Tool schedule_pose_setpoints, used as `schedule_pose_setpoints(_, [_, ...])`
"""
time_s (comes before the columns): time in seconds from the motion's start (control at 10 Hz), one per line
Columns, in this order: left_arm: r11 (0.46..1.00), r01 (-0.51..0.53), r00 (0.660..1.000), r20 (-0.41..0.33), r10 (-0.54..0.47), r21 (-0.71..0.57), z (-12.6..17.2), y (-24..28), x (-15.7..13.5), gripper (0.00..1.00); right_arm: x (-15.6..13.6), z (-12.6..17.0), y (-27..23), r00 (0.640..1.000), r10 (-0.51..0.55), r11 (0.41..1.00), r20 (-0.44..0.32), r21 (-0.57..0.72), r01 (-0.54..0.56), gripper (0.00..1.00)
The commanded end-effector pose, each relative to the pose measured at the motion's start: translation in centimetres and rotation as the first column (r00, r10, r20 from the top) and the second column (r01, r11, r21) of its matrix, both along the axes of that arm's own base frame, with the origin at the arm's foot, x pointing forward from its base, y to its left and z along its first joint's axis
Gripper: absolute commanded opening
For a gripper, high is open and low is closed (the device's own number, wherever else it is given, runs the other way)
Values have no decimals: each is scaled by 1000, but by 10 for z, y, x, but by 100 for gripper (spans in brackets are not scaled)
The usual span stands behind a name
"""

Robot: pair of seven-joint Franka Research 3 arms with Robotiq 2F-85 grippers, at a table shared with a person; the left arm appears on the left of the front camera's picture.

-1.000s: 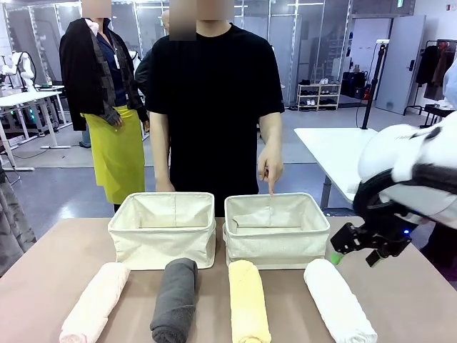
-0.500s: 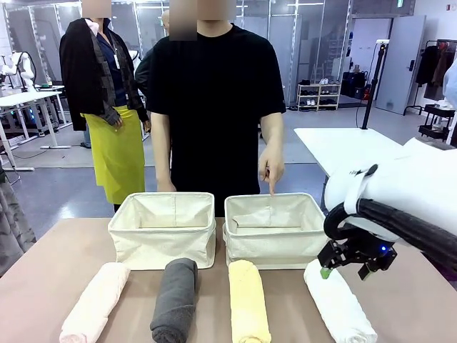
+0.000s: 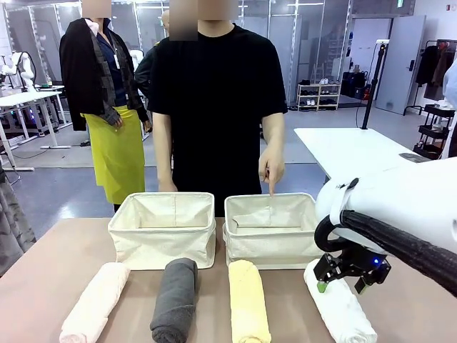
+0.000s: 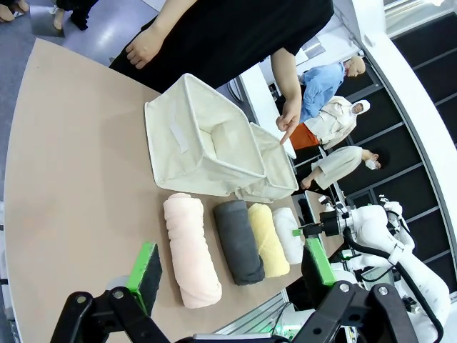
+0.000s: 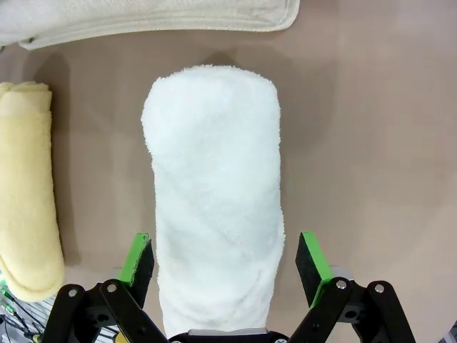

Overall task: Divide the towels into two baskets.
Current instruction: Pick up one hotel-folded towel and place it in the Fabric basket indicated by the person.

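Nothing is sorted yet: both cream cloth baskets (image 3: 163, 239) (image 3: 275, 246) are empty, and the right gripper (image 5: 225, 259), wide open and holding nothing, has the fluffy white rolled terry towel (image 5: 214, 186) between its green-padded fingers (image 5: 138, 259), with the yellow, grey and pink rolled towels (image 3: 248, 300) (image 3: 176, 296) (image 3: 93, 300) off to one side.

white towel (image 5: 214, 193): fluffy terry | baskets (image 3: 163, 227): matt canvas cloth | table (image 3: 43, 279): smooth, matt
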State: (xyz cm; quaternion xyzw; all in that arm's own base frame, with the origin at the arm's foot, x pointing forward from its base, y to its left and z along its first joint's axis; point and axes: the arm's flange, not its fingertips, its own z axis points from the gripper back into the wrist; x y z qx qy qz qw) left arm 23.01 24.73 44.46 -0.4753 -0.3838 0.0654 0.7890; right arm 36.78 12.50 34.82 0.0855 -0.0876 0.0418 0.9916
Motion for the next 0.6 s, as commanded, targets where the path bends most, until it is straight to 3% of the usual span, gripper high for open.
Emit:
schedule_pose_setpoints(0.0, [1000,2,1000,17,-1,-11,1,1,-1,100,-18,-21,3,1000,13,1000,17,2,-13,100])
schedule_pose_setpoints(0.5, [1000,2,1000,17,-1,-11,1,1,-1,100,-19,-45,11,1000,17,999,-2,-40,-17,100])
